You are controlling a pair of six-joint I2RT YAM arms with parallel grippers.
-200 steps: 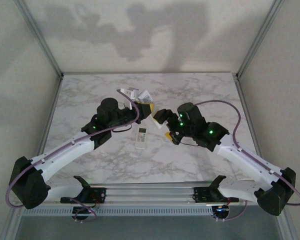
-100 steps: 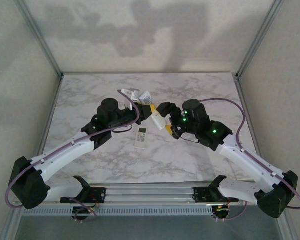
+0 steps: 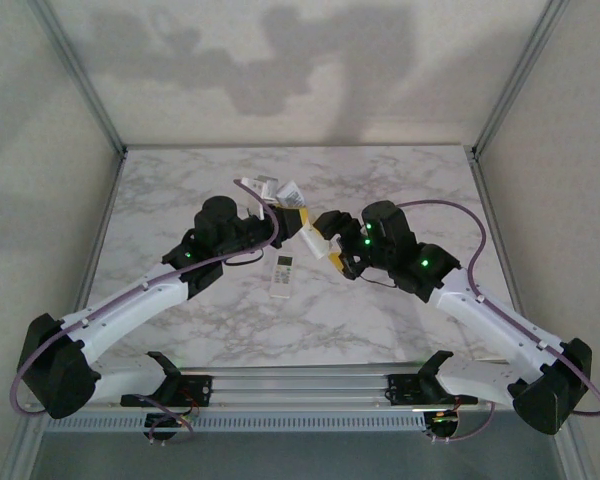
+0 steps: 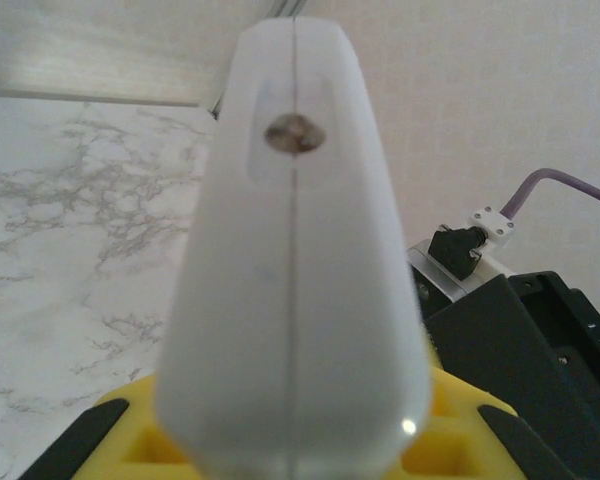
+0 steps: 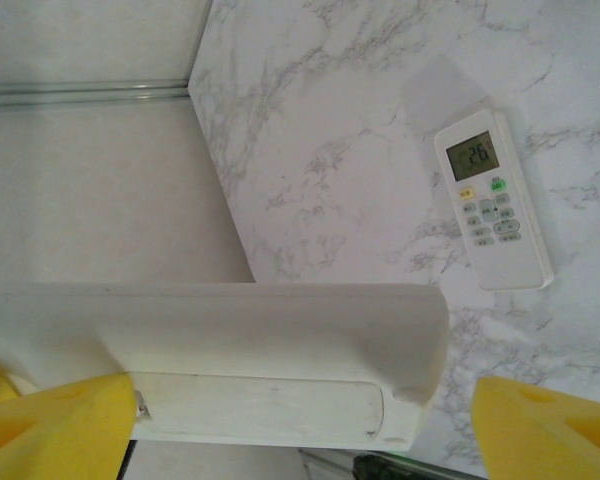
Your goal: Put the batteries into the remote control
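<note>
The long, slim white plastic remote control [image 4: 295, 300] is held clear of the grey-veined white marble table [image 3: 410, 180] by the left gripper [image 3: 298, 218], whose yellow pads are clamped on its near end. In the left wrist view the remote is seen end-on, with a dark round spot on the face toward the camera. The right gripper [image 5: 300, 420] is spread wide and set lengthwise around the raised remote. One yellow finger [image 5: 50, 420] is seen at or over one end of the body, while the other [image 5: 550, 420] stands apart from the rounded end, so nothing is gripped by it. A long recessed panel [image 5: 260, 405] is seen on the side facing the right wrist camera. It is judged to be the battery cover, though this cannot be confirmed. A shorter, wider white remote with a display window [image 5: 492, 215] lies flat on the marble below, well apart, and is best left alone.

The step in hand is judged to be a second grip or the removal of the cover, with loading not yet begun. The left clamp should be held firm, and the right fingers should be closed slowly and squarely so that the body is not twisted out of the left pads. If the panel is to be slid off, force should be applied along the remote's length, and the pads should be kept off the panel itself.
</note>
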